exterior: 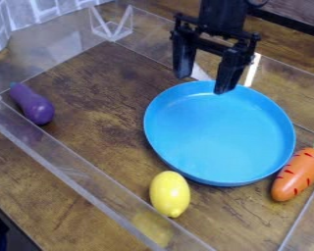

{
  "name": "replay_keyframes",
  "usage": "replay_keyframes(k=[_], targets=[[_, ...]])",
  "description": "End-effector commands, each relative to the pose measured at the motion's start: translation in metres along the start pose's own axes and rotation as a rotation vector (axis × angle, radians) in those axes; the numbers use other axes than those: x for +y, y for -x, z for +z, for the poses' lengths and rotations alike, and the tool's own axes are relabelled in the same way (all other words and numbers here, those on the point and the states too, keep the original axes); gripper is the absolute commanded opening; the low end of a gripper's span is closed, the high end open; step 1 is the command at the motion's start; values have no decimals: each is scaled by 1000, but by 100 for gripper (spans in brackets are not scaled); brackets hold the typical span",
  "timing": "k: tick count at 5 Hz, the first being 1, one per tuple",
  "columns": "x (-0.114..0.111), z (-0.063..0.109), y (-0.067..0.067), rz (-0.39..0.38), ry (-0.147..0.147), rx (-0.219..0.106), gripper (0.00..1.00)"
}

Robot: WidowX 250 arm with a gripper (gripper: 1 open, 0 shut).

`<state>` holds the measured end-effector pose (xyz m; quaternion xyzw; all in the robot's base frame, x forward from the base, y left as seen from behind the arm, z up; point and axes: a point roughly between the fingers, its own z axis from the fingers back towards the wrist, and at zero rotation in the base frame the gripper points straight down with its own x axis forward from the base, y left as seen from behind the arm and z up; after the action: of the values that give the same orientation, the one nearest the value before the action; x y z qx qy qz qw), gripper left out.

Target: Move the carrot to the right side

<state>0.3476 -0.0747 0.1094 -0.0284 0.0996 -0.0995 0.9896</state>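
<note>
Nearest to us, a yellow lemon [171, 193] lies on the wooden table [94, 118], just beside the near edge of a round blue plate [220, 132]. A clear plastic wall [68, 176] runs along the near left side of the table.

A little farther back, at the right edge of the view, we see the carrot [300, 172]: plump and orange, its green top pointing up and away from us. It lies on the table just beside the plate's right rim; we cannot tell whether it touches the rim.

Over on the left, a purple eggplant [30, 104] rests on the wood near the plastic wall, well apart from the plate.

Farther still, the black gripper [207, 71] hangs pointing downward over the far rim of the plate. We see its two fingers [227, 74] spread wide, with nothing between them. It is well apart from the carrot.

At the far left, another clear plastic panel [114, 22] stands at the back of the table.
</note>
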Motion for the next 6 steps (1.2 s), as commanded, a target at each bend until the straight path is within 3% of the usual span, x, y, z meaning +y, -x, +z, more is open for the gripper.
replay_keyframes(k=[1,3,5,6], targets=[[-13,10,-7,-90,-10,-57,100],[-21,-5,-17,-223,-21,-45,100],[-46,-31,-29,-224,-17,-48,100],[-54,-26,-24,-228,-25,-66,100]])
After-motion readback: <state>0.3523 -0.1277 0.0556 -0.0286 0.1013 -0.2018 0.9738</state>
